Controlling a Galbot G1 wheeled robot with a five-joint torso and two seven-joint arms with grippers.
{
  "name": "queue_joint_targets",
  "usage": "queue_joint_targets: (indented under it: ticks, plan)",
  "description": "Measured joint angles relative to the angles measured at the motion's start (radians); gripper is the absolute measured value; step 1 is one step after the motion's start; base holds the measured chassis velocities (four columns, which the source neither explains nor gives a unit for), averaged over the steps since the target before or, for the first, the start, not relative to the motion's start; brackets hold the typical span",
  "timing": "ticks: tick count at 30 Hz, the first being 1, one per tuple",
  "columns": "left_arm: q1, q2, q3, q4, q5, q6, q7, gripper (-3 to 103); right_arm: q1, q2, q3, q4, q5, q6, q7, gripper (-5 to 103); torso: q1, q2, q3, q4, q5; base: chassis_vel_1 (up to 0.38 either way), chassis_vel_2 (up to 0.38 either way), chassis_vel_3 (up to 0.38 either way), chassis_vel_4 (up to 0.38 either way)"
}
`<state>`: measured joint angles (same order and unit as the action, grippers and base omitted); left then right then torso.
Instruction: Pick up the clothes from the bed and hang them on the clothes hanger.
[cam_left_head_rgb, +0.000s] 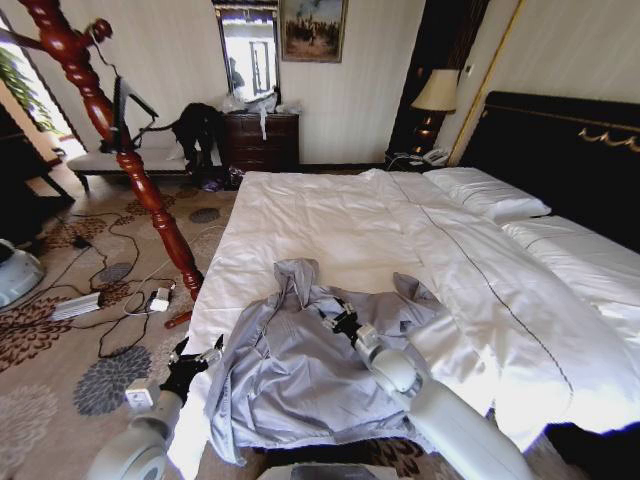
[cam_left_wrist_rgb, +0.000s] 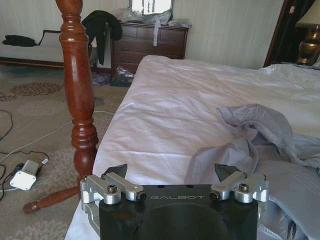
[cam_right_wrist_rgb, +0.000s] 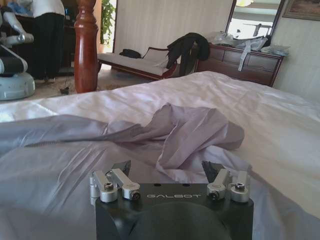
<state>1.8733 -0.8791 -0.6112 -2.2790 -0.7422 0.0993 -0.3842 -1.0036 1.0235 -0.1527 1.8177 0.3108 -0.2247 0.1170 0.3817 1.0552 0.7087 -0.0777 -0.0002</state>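
The right pincer (cam_left_head_rgb: 338, 318) hovers low over the middle of the silvery-grey jacket (cam_left_head_rgb: 300, 375), its fingers spread apart and holding nothing, pointed up the bed (cam_left_head_rgb: 330, 215) toward the rumpled collar. In the right wrist view the same pincer (cam_right_wrist_rgb: 170, 172) faces a raised fold of the jacket (cam_right_wrist_rgb: 190, 132) just ahead of its parted tips, with crinkled fabric lying directly beneath them. The left pincer (cam_left_head_rgb: 197, 357) sits at the near left edge of the mattress, beside the jacket's left hem; it too is released, its fingers wide apart and empty. From the left wrist view that pincer (cam_left_wrist_rgb: 172, 175) looks along the white sheet, the jacket (cam_left_wrist_rgb: 260, 145) lying off to its one side and the reddish-brown wooden pole stand (cam_left_wrist_rgb: 80, 100) rising close on the other.

The jacket lies spread flat, front up, on the foot end of the bed, its long axis running from the hem nearest the robot toward the collar farther up the mattress, one sleeve trailing toward the dark seam line (cam_left_head_rgb: 480, 270). The right arm looks the nearer to a grasp, being already above the garment; the collar lies just forward of its tips. A black triangular clothes hanger (cam_left_head_rgb: 127, 112) hangs on the pole stand (cam_left_head_rgb: 110, 130) to the robot's left, well apart from the jacket.
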Motion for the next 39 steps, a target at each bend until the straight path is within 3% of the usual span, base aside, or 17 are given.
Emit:
queue_joint_targets:
  ticks: [2, 4, 6, 11, 15, 17, 25, 26, 28, 35, 39]
  plan:
    - [0.012, -0.004, -0.008, -0.004, -0.001, 0.0, 0.0, 100, 0.023, 0.049, -0.023, -0.078, -0.091, 0.026, 0.006, 91, 0.0, 0.0, 0.0, 0.0, 0.0, 0.0, 0.0, 0.0, 0.0]
    - [0.015, -0.006, -0.011, -0.006, -0.001, -0.001, 0.0, 99, 0.032, 0.066, -0.028, -0.11, -0.124, 0.037, 0.011, 91, 0.0, 0.0, 0.0, 0.0001, 0.0002, 0.0, 0.0, 0.0, 0.0]
    - [0.019, -0.008, -0.016, -0.008, -0.002, -0.003, 0.0, 99, 0.047, 0.087, -0.03, -0.175, -0.195, 0.056, 0.024, 99, 0.0, 0.0, 0.0, 0.0001, 0.0002, 0.0, 0.0, 0.0, 0.0]
    - [0.018, -0.009, -0.017, -0.007, -0.007, -0.007, 0.0, 99, 0.055, 0.084, -0.024, -0.249, -0.315, 0.088, 0.04, 100, 0.0, 0.0, 0.0, -0.0004, 0.0, 0.0, 0.0, 0.0, 0.0]
    - [0.012, -0.009, -0.013, -0.006, -0.009, -0.007, 0.0, 99, 0.057, 0.095, -0.02, -0.282, -0.35, 0.098, 0.063, 103, 0.0, 0.0, 0.0, -0.0005, 0.0001, 0.0, 0.0, 0.0, 0.0]
    - [0.008, -0.004, -0.009, -0.005, -0.013, -0.007, 0.0, 99, 0.069, 0.129, -0.015, -0.319, -0.364, 0.113, 0.111, 97, 0.0, 0.0, 0.0, -0.0001, 0.0001, 0.0, 0.0, 0.0, 0.0]
    - [0.008, -0.002, -0.009, -0.004, -0.02, -0.01, 0.0, 99, 0.106, 0.149, -0.024, -0.353, -0.366, 0.115, 0.143, 91, 0.0, 0.0, 0.0, -0.0001, 0.0, 0.0, 0.0, 0.0, 0.0]
    - [0.008, -0.003, -0.009, -0.004, -0.022, -0.01, 0.0, 99, 0.112, 0.152, -0.026, -0.359, -0.368, 0.114, 0.147, 83, 0.0, 0.0, 0.0, -0.0002, 0.0, 0.0, 0.0, 0.0, 0.0]
    - [0.008, -0.003, -0.009, -0.004, -0.022, -0.01, 0.0, 99, 0.116, 0.154, -0.026, -0.363, -0.371, 0.113, 0.151, 83, 0.0, 0.0, 0.0, -0.0002, 0.0001, 0.0, 0.0, 0.0, 0.0]
    - [-0.003, 0.003, -0.001, -0.001, -0.033, -0.011, 0.0, 99, 0.127, 0.154, -0.026, -0.381, -0.37, 0.1, 0.161, 50, 0.0, 0.0, 0.0, -0.0001, 0.0002, 0.0, 0.0, 0.0, 0.0]
    - [-0.038, 0.024, 0.019, 0.02, -0.064, -0.004, 0.0, 99, 0.123, 0.151, -0.025, -0.382, -0.353, 0.085, 0.173, 39, 0.0, 0.0, 0.0, 0.0001, 0.0002, 0.0, 0.0, 0.0, 0.0]
